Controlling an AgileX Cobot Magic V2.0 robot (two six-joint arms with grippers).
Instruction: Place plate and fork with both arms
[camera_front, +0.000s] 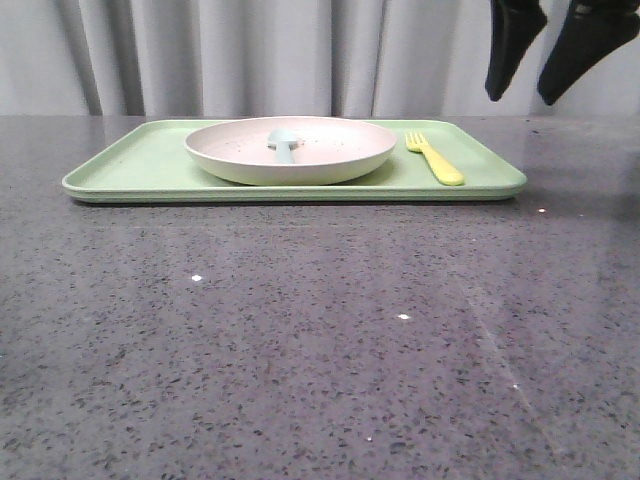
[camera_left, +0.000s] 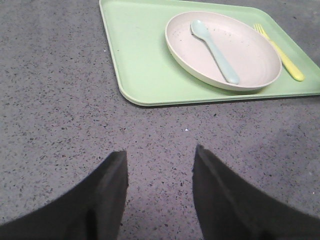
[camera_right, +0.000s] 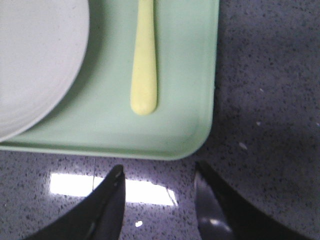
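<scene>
Resting on the green tray, the plate is seen near the tray's middle, with a pale blue spoon lying inside it. The fork lies flat on the tray just to the right of the plate, apart from it, tines pointing far and handle near. The plate is judged stiff, light and smooth-glazed, so its raised rim would best be pinched at an edge; the loose spoon could slide if the plate is tilted. The fork is judged thin, light and slippery plastic, best taken across the handle's middle, where little height is offered above the tray. The right tool is held with fingers spread apart over the bench beside the tray's near right corner, gripping nothing. The left tool is likewise spread and empty, nearer than the tray's left end.
</scene>
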